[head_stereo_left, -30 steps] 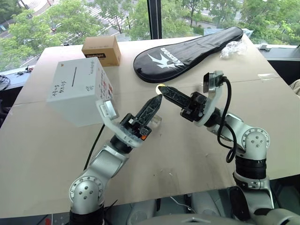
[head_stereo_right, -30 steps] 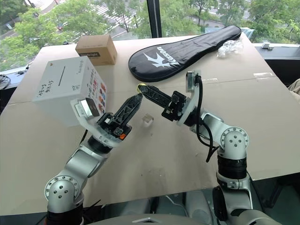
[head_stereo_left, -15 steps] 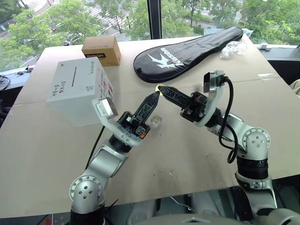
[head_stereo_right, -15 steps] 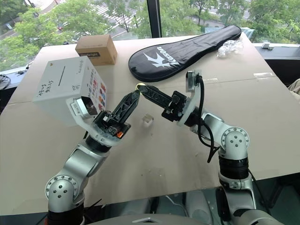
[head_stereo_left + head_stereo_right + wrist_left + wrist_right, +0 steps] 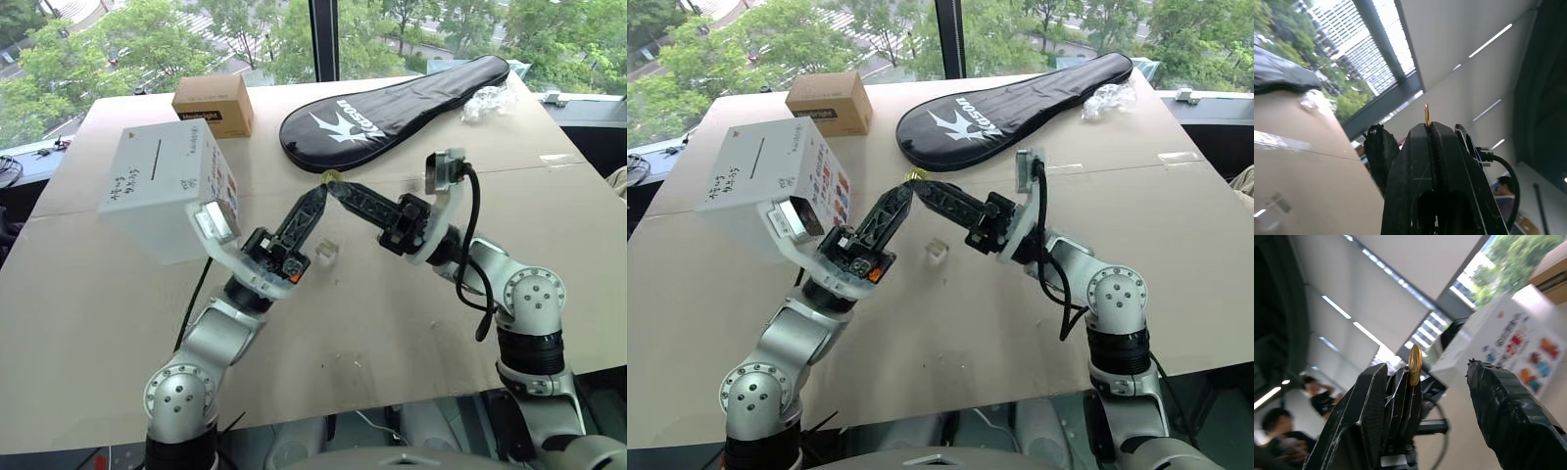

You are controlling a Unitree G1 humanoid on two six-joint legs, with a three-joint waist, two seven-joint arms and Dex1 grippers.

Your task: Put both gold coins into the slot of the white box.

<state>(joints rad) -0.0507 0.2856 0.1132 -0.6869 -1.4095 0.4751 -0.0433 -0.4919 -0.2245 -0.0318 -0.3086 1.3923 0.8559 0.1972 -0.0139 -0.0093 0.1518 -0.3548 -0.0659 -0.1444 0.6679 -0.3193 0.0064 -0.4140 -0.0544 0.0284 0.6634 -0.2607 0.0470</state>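
Both arms rise above the desk (image 5: 118, 323), tips meeting. The left end effector (image 5: 1428, 128) is clamped on a gold coin (image 5: 1426, 115); the right end effector's (image 5: 1442, 377) fingers stand apart around it, right of the white box (image 5: 167, 191).

table: a broad tan tabletop (image 5: 88, 323) takes up most of the scene, and its far corners are plain.
window: large panes (image 5: 245, 29) run along the far side, split by a dark upright post (image 5: 324, 39).
outside: green treetops (image 5: 147, 39) stand beyond the glass, and pale tall buildings (image 5: 1359, 54) show in the left wrist view.
light: plain daylight comes in from the far side.
ceiling: a pale ceiling (image 5: 1459, 34) carries long strip lights (image 5: 1489, 40).
people: blurred figures (image 5: 1278, 431) stand in the room behind.
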